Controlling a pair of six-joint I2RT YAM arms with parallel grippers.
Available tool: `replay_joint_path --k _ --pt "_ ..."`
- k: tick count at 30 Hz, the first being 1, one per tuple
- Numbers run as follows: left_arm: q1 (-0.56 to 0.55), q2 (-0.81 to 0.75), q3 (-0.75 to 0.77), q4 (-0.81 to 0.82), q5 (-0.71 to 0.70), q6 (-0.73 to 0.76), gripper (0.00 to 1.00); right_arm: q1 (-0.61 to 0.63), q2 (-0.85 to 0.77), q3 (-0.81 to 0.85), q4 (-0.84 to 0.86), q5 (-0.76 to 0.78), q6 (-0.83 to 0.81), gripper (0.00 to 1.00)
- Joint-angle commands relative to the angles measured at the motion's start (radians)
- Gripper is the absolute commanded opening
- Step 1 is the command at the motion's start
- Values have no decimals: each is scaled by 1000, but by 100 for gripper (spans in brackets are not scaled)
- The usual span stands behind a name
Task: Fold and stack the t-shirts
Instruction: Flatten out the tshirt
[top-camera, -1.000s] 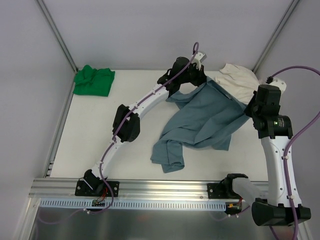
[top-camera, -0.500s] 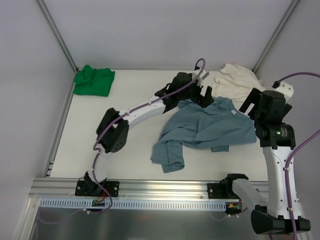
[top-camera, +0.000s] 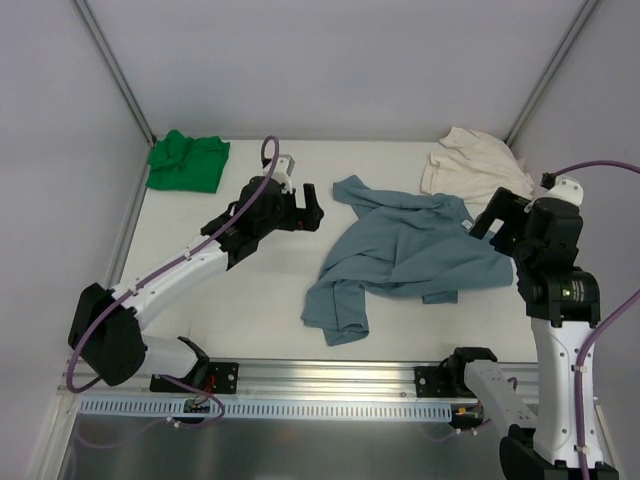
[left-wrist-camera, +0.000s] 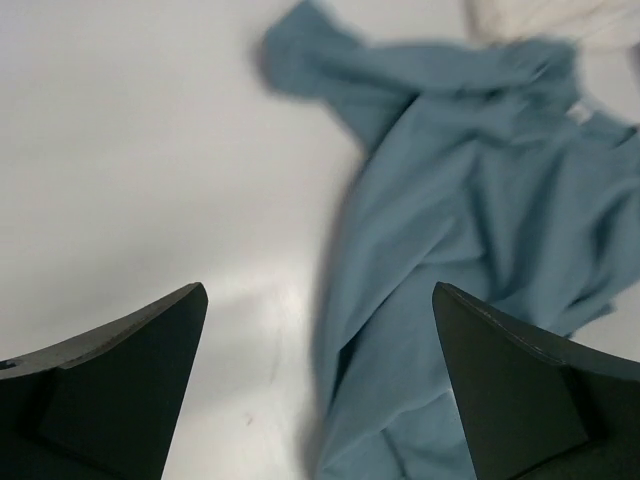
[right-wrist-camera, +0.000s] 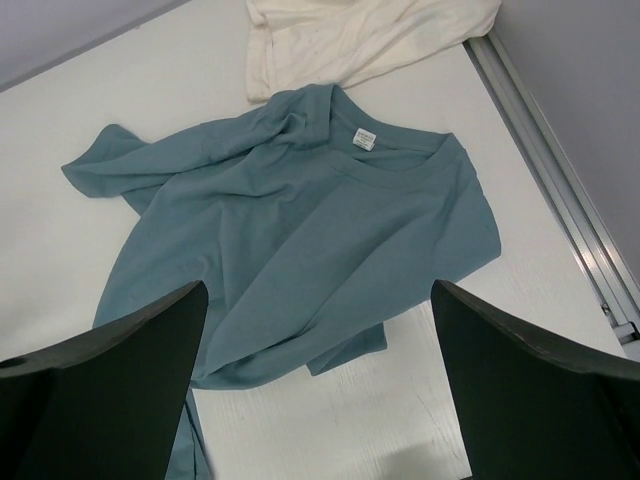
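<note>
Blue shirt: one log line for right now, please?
blue-grey t-shirt: crumpled, unheld | left gripper: open, empty | right gripper: open, empty

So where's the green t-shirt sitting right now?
Top view: the green t-shirt lies in the far left corner of the table, well apart from the blue-grey t-shirt.

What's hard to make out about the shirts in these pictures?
Green t-shirt: top view only, too small to judge its folds.
Neck tag on blue-grey t-shirt: right wrist view, print too small to read.
Cream t-shirt: left wrist view, blurred, cut off by the top edge.
</note>
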Motion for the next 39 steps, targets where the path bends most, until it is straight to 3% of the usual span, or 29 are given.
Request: replay_joint_path --k 1,8,16,22,28,39 --pt "59 60 -94 -124 70 -98 99 -5 -35 20 -29 -19 -17 99" --pt "81 124 -220 -58 191 -205 99 -5 -40 75 -81 17 -71 100" --pt "78 8 -384 5 357 -314 99 -5 -34 63 -82 4 -54 100" --pt "29 -201 -493 -82 342 -343 99 -5 -40 43 -70 -3 -41 99" --pt "-37 -302 -594 -113 305 -380 99 -5 -46 28 -59 -20 -38 99" --pt "-134 -209 -697 33 247 -454 99 -5 -61 37 -70 -23 -38 99"
